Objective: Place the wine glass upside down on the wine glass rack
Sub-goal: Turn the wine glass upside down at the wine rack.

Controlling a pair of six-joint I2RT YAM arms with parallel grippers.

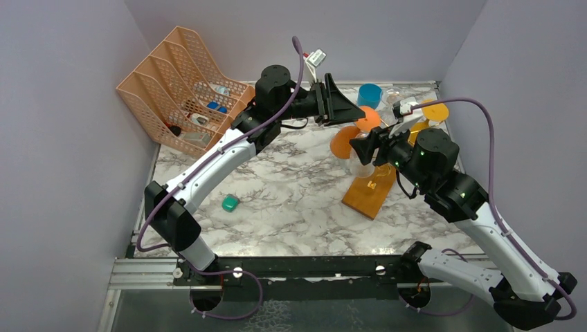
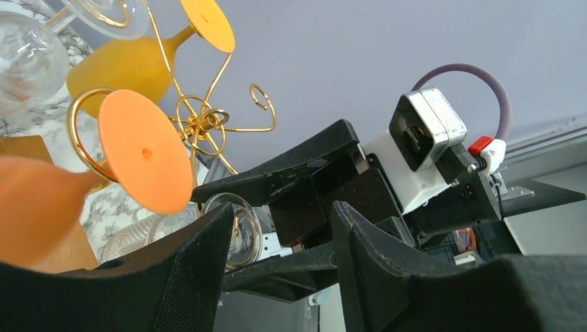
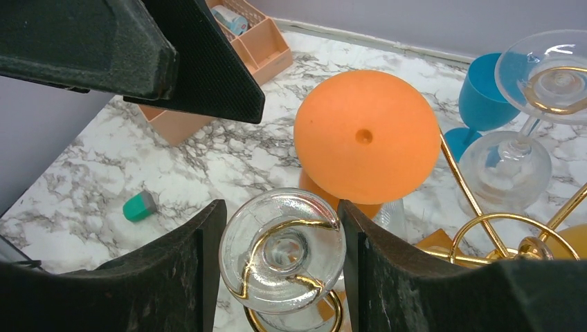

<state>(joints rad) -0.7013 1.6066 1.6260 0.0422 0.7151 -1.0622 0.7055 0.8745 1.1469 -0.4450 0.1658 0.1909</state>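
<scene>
Wine glass point(image 3: 282, 252): lower centre of the right wrist view, foot seated in a spiral arm of the rack point(image 3: 529, 247), between the right hand's point(image 3: 280, 214) fingers. Whether they grip or merely flank it cannot be told. Foot up, stem vertical, bowl hidden below. Left hand point(image 2: 282, 211): open, empty, near the rack.

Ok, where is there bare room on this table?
Bare marble lies between the teal block and the rack's wooden base, and along the near edge. The far right is crowded: wine glass rack, glasses, left tool, right tool. The peach organiser fills the far left.
</scene>
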